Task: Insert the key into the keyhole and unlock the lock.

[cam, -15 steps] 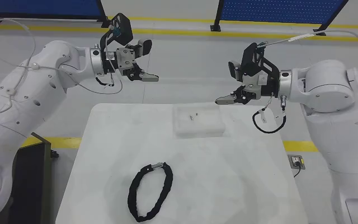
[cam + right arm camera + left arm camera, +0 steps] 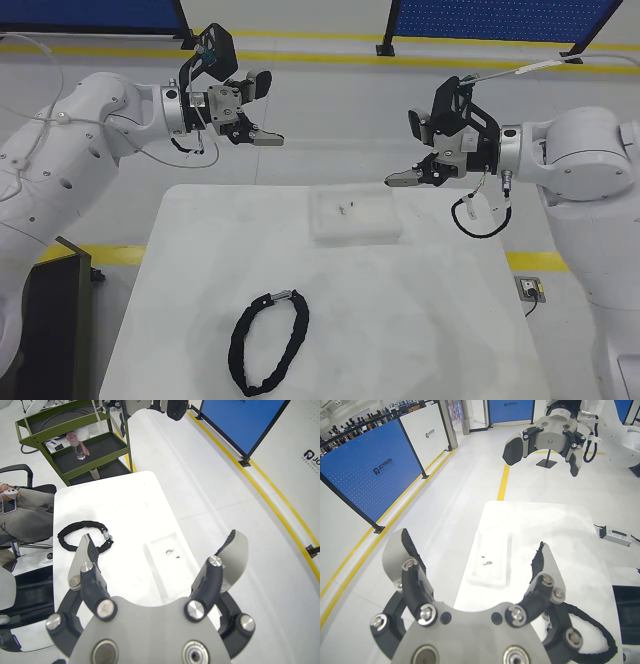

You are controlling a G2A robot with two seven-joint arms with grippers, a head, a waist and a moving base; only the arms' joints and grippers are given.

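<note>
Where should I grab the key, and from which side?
Come straight down and pinch the key across its width, near its ringed end. It lies flat on the floor of the shallow white tray, clear of the walls, so a sideways approach would probably meet the rim first.

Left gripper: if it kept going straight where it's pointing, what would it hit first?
Probably nothing close: the open left gripper aims across open air toward the right gripper, and the tray seems to lie below that line. Depth is unclear.
</note>
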